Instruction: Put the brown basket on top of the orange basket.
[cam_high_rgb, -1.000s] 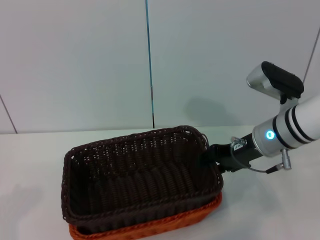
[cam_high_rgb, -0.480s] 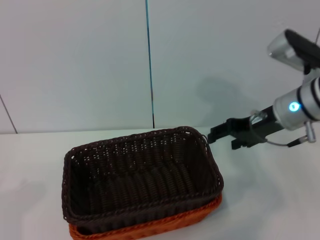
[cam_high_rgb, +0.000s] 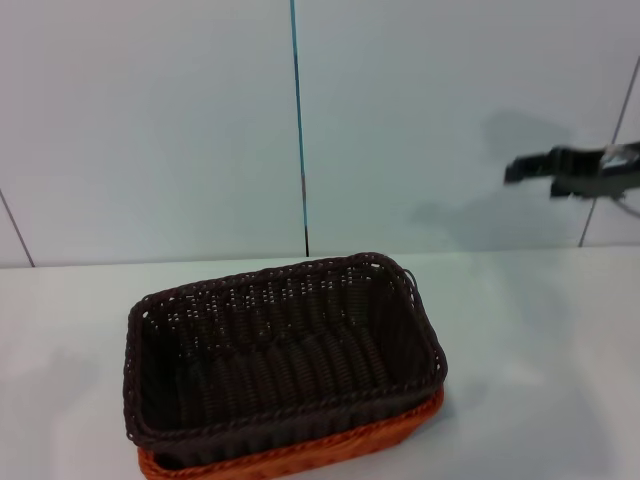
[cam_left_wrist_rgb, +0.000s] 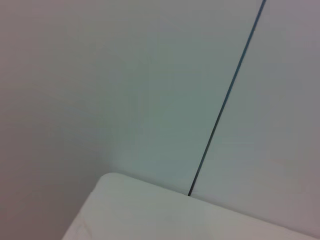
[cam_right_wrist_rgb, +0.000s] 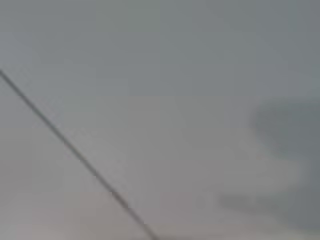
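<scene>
Dark brown wicker marks the brown basket (cam_high_rgb: 280, 350), which sits nested on top of the orange basket (cam_high_rgb: 330, 448) at the near middle of the white table (cam_high_rgb: 540, 350); only the orange rim and lower wall show beneath it. The right gripper (cam_high_rgb: 520, 170) hangs high at the right edge of the head view, well apart from both baskets and holding nothing; its fingers are spread. The right wrist view shows only the pale wall (cam_left_wrist_rgb: 125, 85), the left one also the edge of the table.
</scene>
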